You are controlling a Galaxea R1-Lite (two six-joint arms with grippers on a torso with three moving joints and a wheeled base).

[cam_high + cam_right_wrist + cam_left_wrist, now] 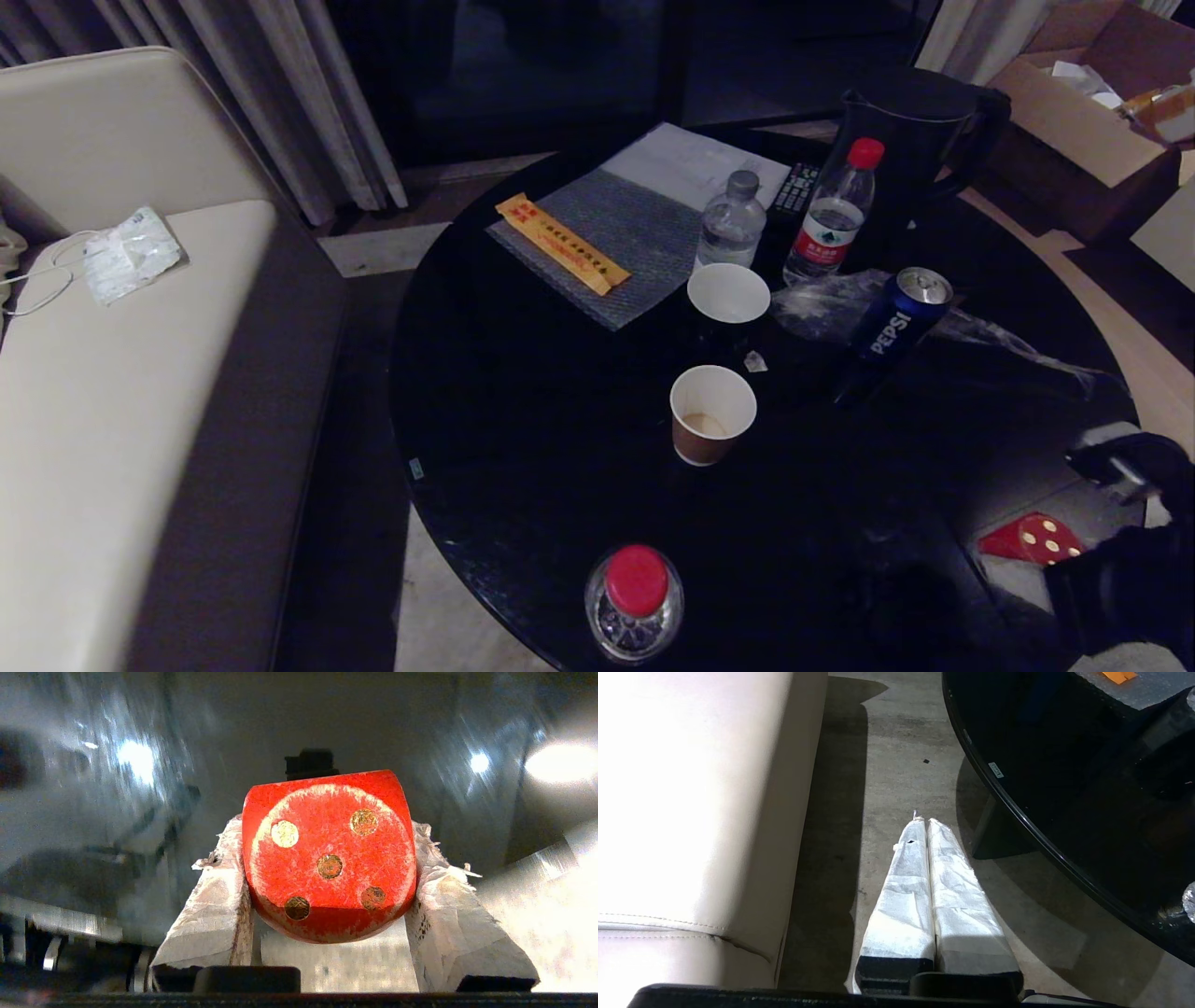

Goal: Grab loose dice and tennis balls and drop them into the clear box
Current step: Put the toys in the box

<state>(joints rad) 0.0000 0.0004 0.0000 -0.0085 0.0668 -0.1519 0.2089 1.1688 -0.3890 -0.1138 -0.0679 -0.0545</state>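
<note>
Red die point(329, 858): pinched between the white-wrapped fingers point(215, 905) of the right hand point(327, 849), at 4 o'clock above the dark round surface point(523, 420). Left hand point(928, 826): fingers pressed together, above the floor point(896, 756).

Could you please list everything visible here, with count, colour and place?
round glossy table: one, black, centre
red die with pale pips: one, clamped in the right gripper, above the table's right part
paper cups: two, white-rimmed, table middle
Pepsi can: one, blue, right of the cups
plastic bottles: three, two red-capped, one grey-capped
kettle: one, black, far side
sofa: one, beige, left
cardboard box: one, brown, far right
left gripper: white-wrapped, shut, above the floor between sofa and table
right gripper: white-wrapped
</note>
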